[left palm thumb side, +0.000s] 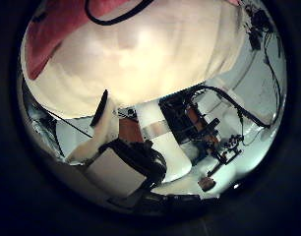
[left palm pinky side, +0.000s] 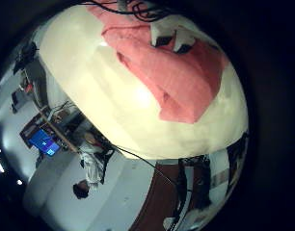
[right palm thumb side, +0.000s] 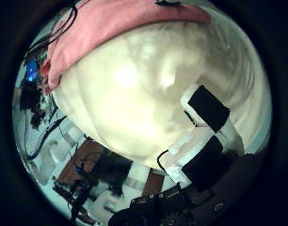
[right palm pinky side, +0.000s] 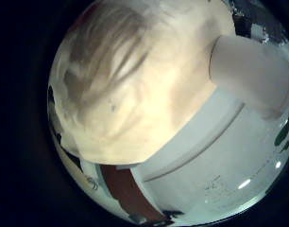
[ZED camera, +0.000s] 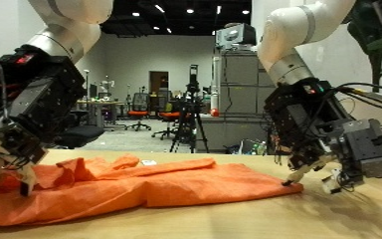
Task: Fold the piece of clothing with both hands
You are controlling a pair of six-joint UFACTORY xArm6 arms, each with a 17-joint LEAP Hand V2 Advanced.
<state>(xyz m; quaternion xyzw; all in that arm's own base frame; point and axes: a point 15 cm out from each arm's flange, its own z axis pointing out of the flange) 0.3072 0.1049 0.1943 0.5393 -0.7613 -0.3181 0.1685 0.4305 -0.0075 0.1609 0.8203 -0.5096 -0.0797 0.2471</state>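
Note:
An orange piece of clothing (ZED camera: pixel 138 189) lies rumpled and spread along the wooden table (ZED camera: pixel 337 214). The left thumb side palm view shows the cloth's edge (left palm thumb side: pixel 52 34).
Behind the table stand office chairs (ZED camera: pixel 141 112), a tripod (ZED camera: pixel 191 115) and a tall cabinet (ZED camera: pixel 238 95).

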